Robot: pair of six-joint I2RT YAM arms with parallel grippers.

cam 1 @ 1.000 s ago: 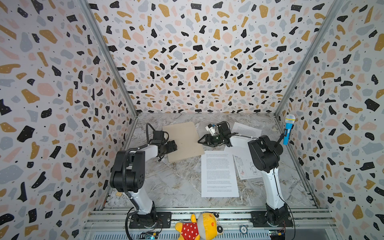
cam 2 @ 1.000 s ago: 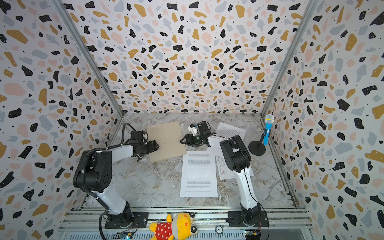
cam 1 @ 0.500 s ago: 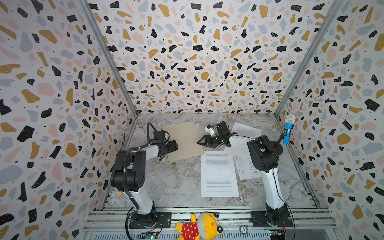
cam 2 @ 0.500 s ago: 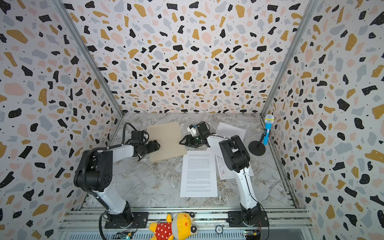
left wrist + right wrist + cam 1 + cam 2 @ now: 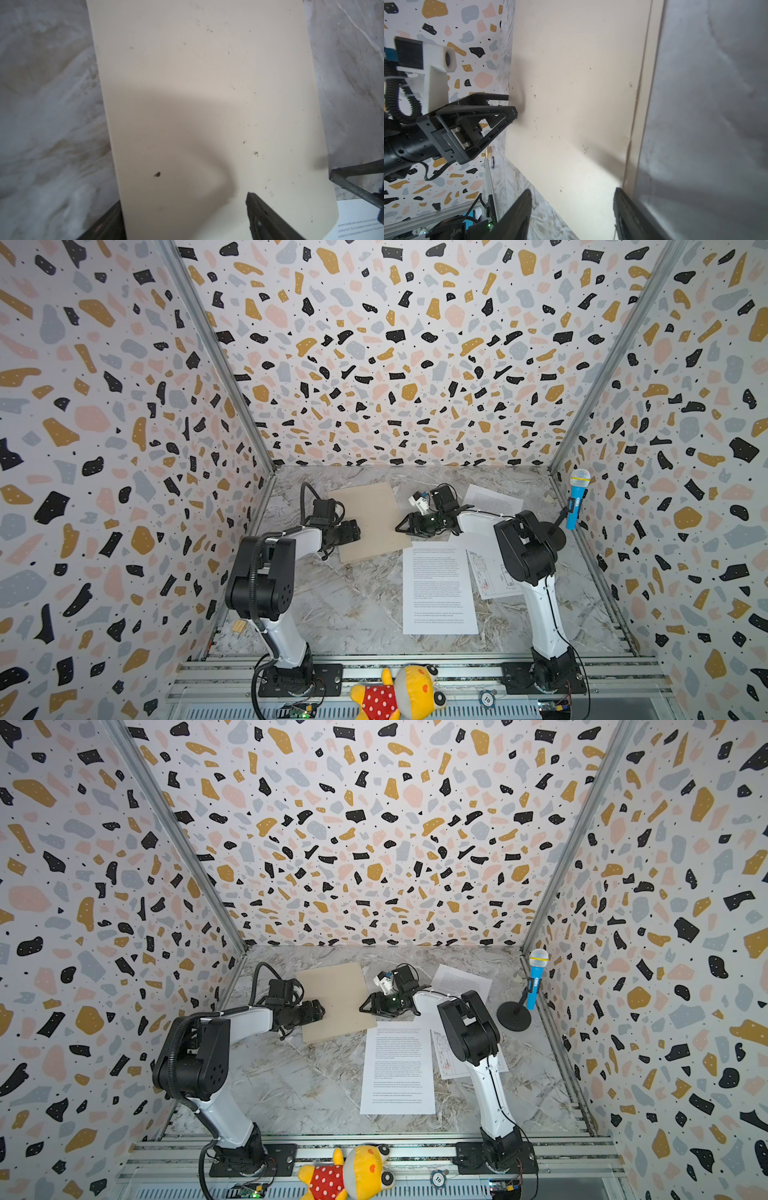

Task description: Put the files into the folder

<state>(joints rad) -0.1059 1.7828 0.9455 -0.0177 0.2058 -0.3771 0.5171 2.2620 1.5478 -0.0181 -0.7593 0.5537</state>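
In a top view the folder lies shut at mid-frame, with the files flat to its lower right, their print too small to read. In the left wrist view your left gripper stands spread astride the thin, likely floppy folder's edge. In the right wrist view your right gripper gapes too; pinch the top flap's lip.

Between the jaws of the left gripper runs the folder, smooth matt beige card dotted with dark specks, and to either side of them the worktop shows a grey marbled surface with a faint sheen. The jaws themselves are matt black plastic, and those of the right gripper carry a finely ribbed, rough face. Near the right jaws, the files are thin matt white paper printed in black.
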